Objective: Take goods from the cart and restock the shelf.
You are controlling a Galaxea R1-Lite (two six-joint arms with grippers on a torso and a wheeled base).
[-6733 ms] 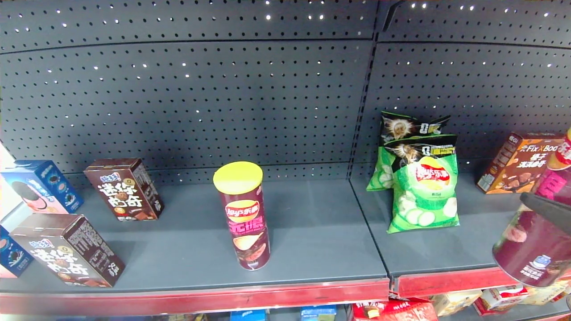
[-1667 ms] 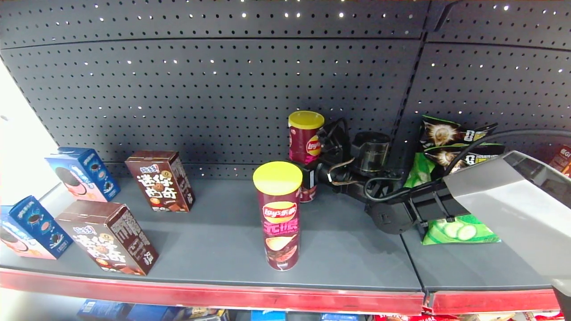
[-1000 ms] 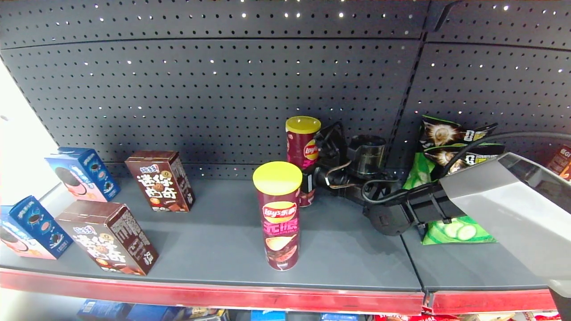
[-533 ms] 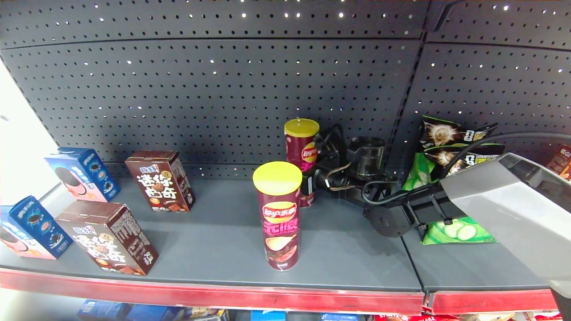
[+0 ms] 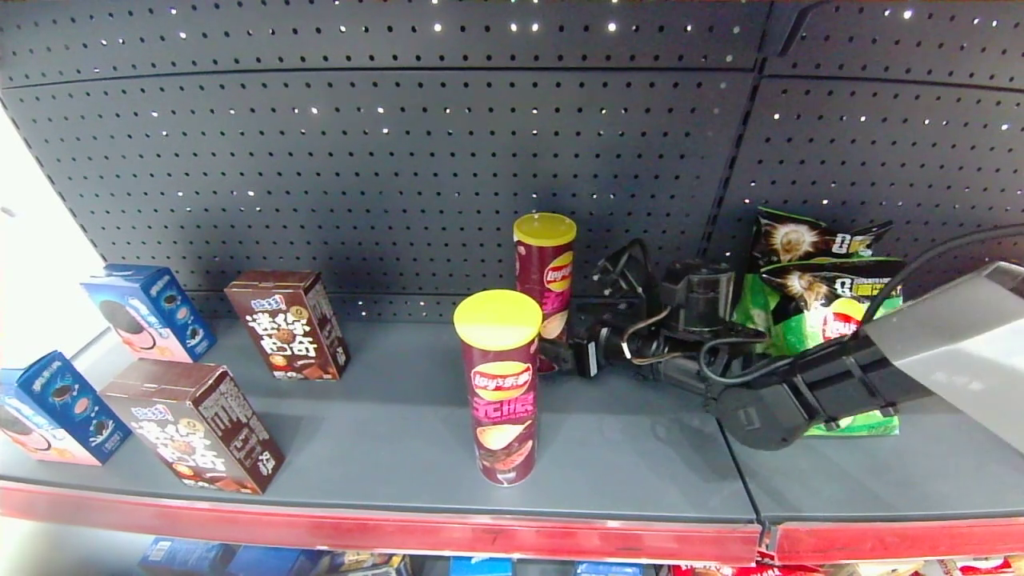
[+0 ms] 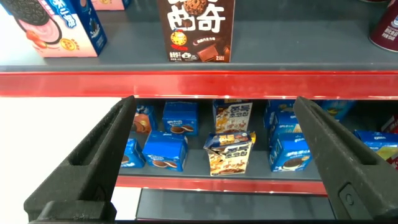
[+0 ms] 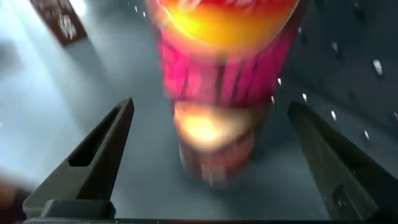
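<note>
Right pincer (image 7: 211,106) gapes just beside upright rear can (image 5: 546,272)

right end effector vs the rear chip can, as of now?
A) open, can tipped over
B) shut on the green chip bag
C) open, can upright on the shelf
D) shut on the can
C: in the right wrist view the right end effector has its fingers spread wide, with gaps on both sides of the rear can. The head view shows that can standing upright on the shelf.
</note>
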